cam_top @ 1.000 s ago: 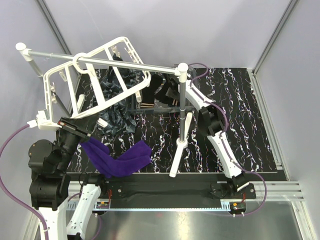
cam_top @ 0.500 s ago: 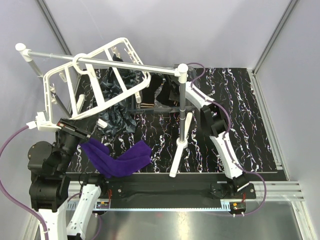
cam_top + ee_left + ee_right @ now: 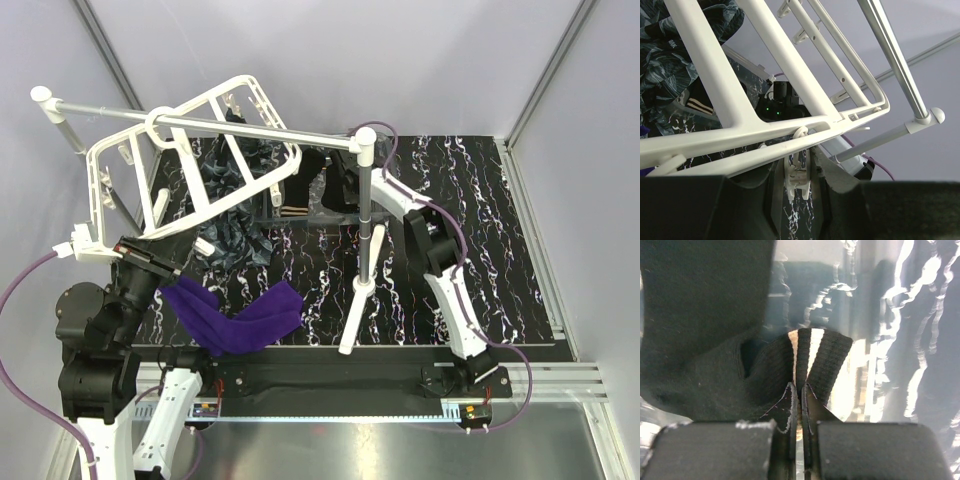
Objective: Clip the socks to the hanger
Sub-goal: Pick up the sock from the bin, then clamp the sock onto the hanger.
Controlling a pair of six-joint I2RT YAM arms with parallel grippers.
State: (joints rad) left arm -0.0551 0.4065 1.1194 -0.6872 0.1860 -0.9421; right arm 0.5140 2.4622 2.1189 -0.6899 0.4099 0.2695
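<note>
Progress looked early: right gripper (image 3: pixel 799 390) pinched striped sock (image 3: pixel 812 352), left gripper (image 3: pixel 798 182) clamped hanger clip (image 3: pixel 796 165), purple sock (image 3: pixel 240 320) lay unclipped.

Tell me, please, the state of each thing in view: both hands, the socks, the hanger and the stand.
Left hand, shut on a hanger clip.
Right hand, shut on the striped cuff of the black sock.
Purple sock, lying loose on the table, unclipped.
Leaf-print cloth, bunched below the hanger; clipped or not, cannot tell.
Hanger, tilted, hung by its hook.
Rod stand, upright, carrying the hanger.
</note>
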